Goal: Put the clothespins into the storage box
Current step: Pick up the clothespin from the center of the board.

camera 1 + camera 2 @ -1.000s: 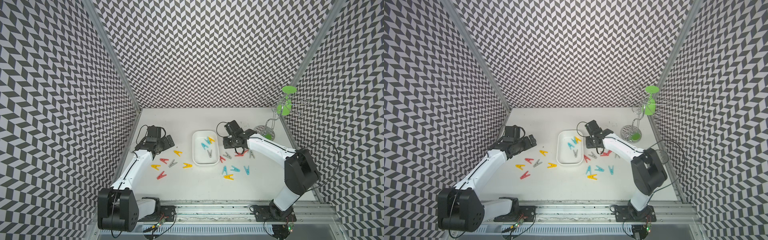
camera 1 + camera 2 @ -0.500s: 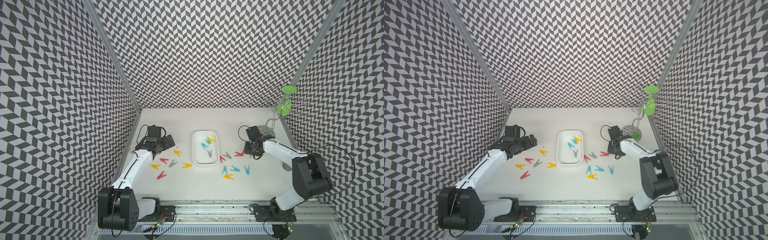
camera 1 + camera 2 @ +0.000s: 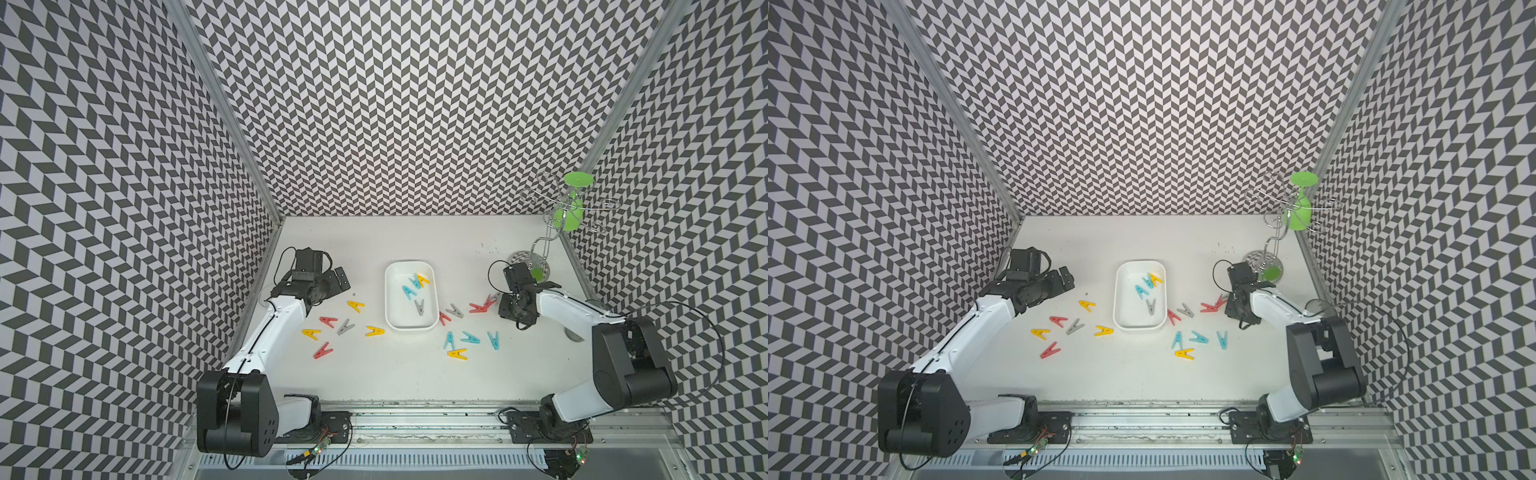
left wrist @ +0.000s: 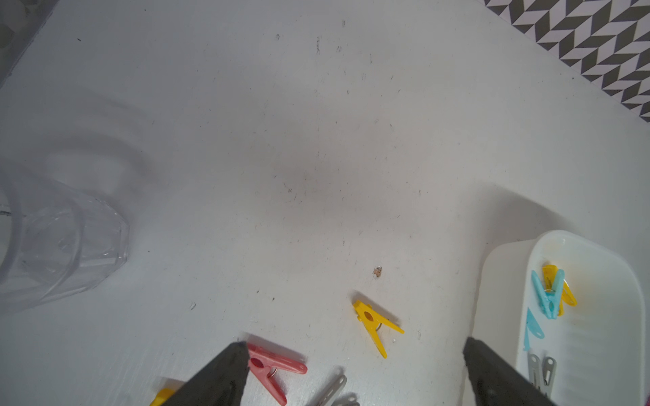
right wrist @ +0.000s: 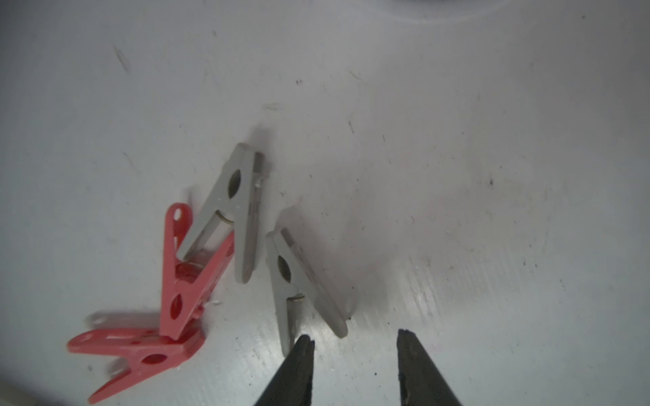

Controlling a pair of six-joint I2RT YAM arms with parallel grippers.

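Note:
The white storage box (image 3: 389, 307) (image 3: 1118, 307) stands mid-table and holds two blue clothespins, a yellow and a grey one (image 3: 419, 306). Several clothespins lie loose to its left (image 3: 328, 321) and to its right (image 3: 469, 338). My right gripper (image 5: 355, 336) is open and empty, pointing down at the table. One fingertip (image 5: 305, 342) stands beside the legs of a grey clothespin (image 5: 302, 284); a second grey one (image 5: 235, 207) and two red ones (image 5: 183, 270) lie beyond. My left gripper (image 4: 353, 346) (image 3: 340, 280) hangs wide open left of the box over a red clothespin (image 4: 274, 369) and a yellow one (image 4: 373, 323).
A clear plastic cup (image 4: 59, 242) lies near the left arm. At the back right stands a wire rack (image 3: 536, 249) with a green glass (image 3: 569, 212) hung on it. Patterned walls close in the table on three sides.
My right arm has swung from the box's right edge out to the right and now sits low over the red and grey clothespins. The left arm has stayed still.

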